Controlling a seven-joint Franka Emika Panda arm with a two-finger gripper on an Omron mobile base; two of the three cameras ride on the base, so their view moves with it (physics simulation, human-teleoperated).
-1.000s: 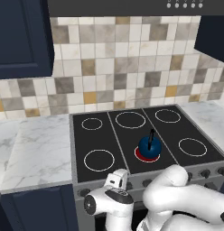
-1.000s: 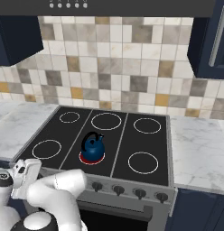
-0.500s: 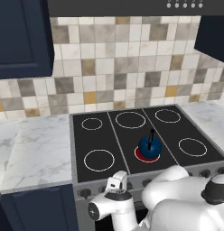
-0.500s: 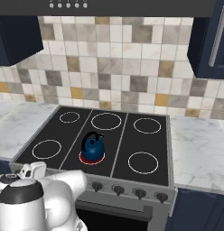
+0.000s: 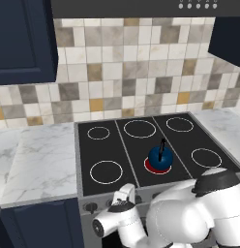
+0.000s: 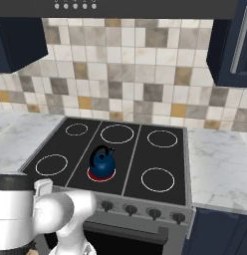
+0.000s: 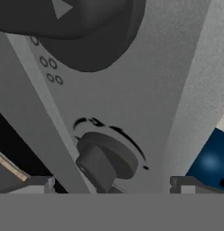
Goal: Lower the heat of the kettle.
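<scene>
The kettle (image 5: 159, 157) stands upright on the front middle burner (image 5: 152, 166) of the black stovetop (image 5: 100, 150), and that burner glows red beneath it. In the right base view the kettle (image 6: 102, 159) shows its thin black handle rising above the dark-blue body, with the red ring (image 6: 93, 175) visible around its base. The other five burner rings show as plain white outlines.

The arm is bent low in front of the stove, its hand at the front panel (image 5: 141, 195) that carries the row of knobs (image 6: 130, 209). In the hand view the gripper (image 7: 109, 184) sits very close to a round dark knob (image 7: 107, 159) on the grey panel; the two finger tips (image 7: 38, 183) stand wide apart, one on each side of the knob, neither touching it, so the pincer is open. A larger dark knob (image 7: 93, 31) appears at the top of that view. A blurred patch of the dark-blue kettle (image 7: 212, 162) shows at the right edge.

Marble counter (image 5: 37, 155) flanks the stove on both sides
</scene>
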